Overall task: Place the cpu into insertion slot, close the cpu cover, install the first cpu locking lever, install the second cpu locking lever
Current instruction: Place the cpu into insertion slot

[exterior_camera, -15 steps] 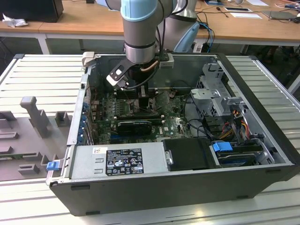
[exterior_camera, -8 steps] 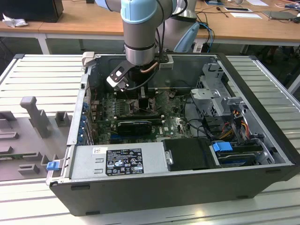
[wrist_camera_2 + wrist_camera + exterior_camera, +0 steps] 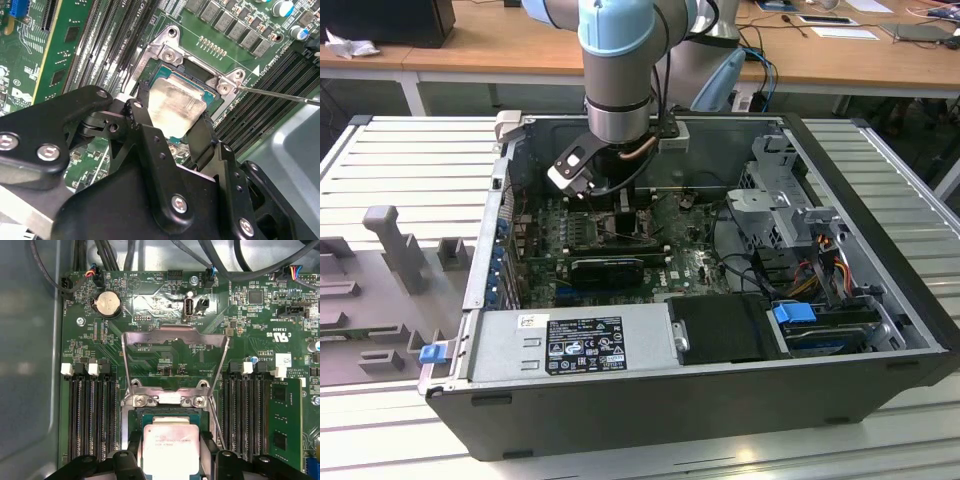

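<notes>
The end effector (image 3: 172, 117) clasps the cpu (image 3: 175, 102) by two opposite edges, right over the insertion slot (image 3: 167, 54). The cpu cover (image 3: 175, 332) stands swung open. To seat it well, I judge the chip should stay level, squared to the socket rim, and go down gently with no sideways push.

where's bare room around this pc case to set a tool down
Free: the slatted table on the exterior view's right of the case, and its strip along the case's near side. Crowded: the insertion slot, where the end effector grips the cpu between memory slots, and the cables near the drive cage.
</notes>
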`<act>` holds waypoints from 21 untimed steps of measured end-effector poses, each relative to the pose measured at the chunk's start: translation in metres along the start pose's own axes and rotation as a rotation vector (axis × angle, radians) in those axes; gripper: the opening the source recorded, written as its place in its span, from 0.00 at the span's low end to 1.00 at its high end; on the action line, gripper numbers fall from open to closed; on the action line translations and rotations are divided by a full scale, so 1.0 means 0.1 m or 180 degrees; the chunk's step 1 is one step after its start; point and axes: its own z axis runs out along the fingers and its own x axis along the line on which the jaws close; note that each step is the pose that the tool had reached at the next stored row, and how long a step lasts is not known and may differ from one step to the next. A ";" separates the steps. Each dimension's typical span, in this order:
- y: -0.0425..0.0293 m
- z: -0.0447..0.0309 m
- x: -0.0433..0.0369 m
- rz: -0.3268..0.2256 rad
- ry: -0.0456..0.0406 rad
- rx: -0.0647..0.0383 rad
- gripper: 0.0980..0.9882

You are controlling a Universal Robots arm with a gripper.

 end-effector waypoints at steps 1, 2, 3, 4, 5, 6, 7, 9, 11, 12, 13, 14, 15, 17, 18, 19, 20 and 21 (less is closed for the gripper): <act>0.003 0.001 0.000 0.0002 0.0000 0.0000 0.50; 0.004 0.001 0.000 0.0005 0.0000 -0.0001 0.50; 0.004 0.000 0.000 0.0006 -0.0001 0.0000 0.50; 0.004 0.000 0.000 0.0006 -0.0002 0.0000 0.50; 0.004 0.000 0.000 0.0007 -0.0002 -0.0001 0.51; 0.004 0.000 0.000 0.0007 -0.0001 -0.0001 0.51; 0.004 0.000 0.000 0.0007 -0.0001 0.0000 0.58; 0.004 0.000 0.000 0.0008 -0.0001 0.0000 0.58; 0.004 -0.002 0.000 0.0008 -0.0002 0.0000 0.58; 0.005 -0.015 -0.001 0.0008 -0.0002 0.0000 0.58; 0.007 -0.040 0.000 0.0008 -0.0002 0.0000 0.58; 0.008 -0.057 0.000 0.0008 -0.0002 0.0000 0.58; 0.009 -0.069 0.001 0.0008 -0.0001 0.0000 0.57; 0.012 -0.112 0.001 0.0008 -0.0002 0.0000 0.35; 0.012 -0.118 0.001 0.0008 -0.0001 0.0000 0.28; 0.012 -0.122 0.001 0.0008 -0.0001 0.0000 0.22; 0.013 -0.127 0.002 0.0008 -0.0001 0.0000 0.22; 0.013 -0.133 0.001 0.0008 -0.0002 0.0000 0.15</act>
